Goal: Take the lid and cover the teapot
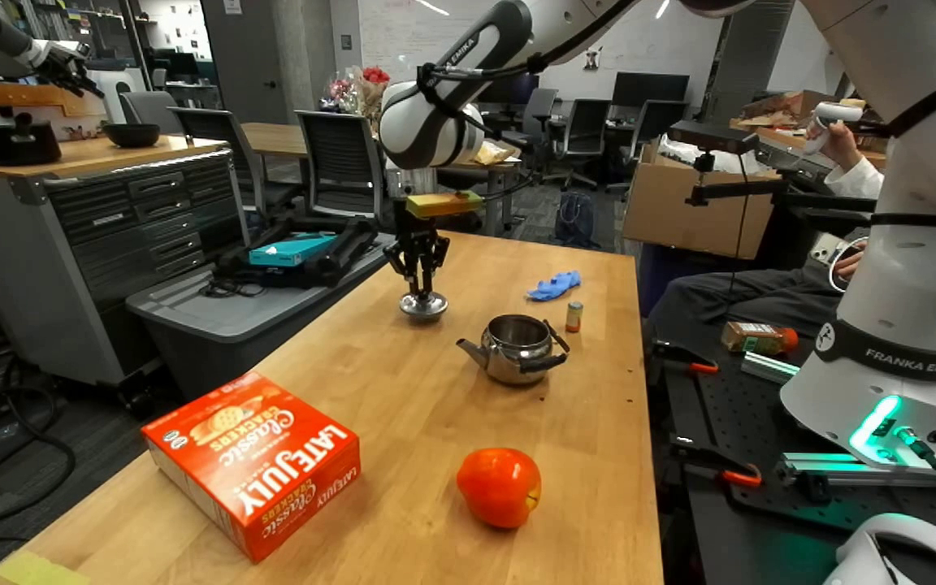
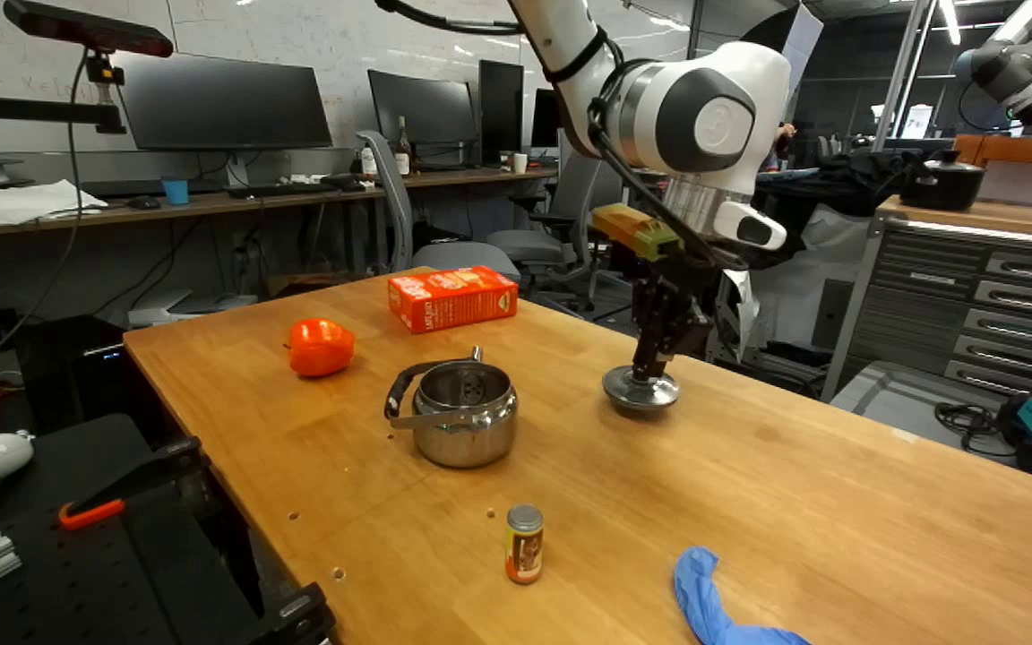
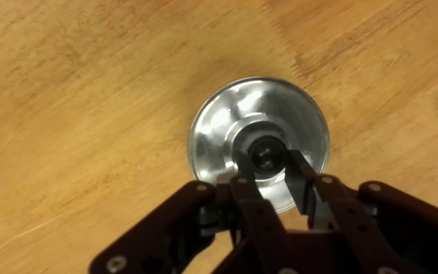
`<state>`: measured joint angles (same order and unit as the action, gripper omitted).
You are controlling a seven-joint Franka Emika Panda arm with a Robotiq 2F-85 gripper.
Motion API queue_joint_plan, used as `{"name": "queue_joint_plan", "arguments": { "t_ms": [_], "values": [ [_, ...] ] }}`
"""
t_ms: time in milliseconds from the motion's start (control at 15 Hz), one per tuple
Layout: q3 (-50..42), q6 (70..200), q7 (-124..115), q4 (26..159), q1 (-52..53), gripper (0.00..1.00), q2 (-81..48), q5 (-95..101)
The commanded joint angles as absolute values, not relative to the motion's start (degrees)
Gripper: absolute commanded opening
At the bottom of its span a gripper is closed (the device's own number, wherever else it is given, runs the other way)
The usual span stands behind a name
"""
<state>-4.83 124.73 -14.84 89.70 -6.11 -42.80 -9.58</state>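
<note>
One wooden surface (image 1: 403, 406), one black hand (image 1: 419, 291), which was closed upon a dark knob (image 3: 267, 153), one steel teapot (image 1: 509, 360), which stood open-topped nearer the edge beside the robot's base (image 1: 874, 390), one silver lid (image 3: 247, 123), which was held by that knob, nearer the opposite edge.

glossy metal lid (image 3: 259, 127) and teapot (image 2: 471, 441)

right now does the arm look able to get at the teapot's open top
Probably yes: the teapot stands upright, its handle folded aside, and nothing visible stands between it and the end effector, closed on the lid.
</note>
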Motion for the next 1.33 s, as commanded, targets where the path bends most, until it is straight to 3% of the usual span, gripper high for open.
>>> {"name": "queue_joint_plan", "arguments": {
  "t_ms": [0,1267],
  "values": [
    [-5.1,123.6,-14.2,94.1,-5.4,0.07,-35.9,-9.1],
    [-3.5,126.2,-4.7,119.8,-1.8,0.07,-13.9,-0.4]
  ]
}}
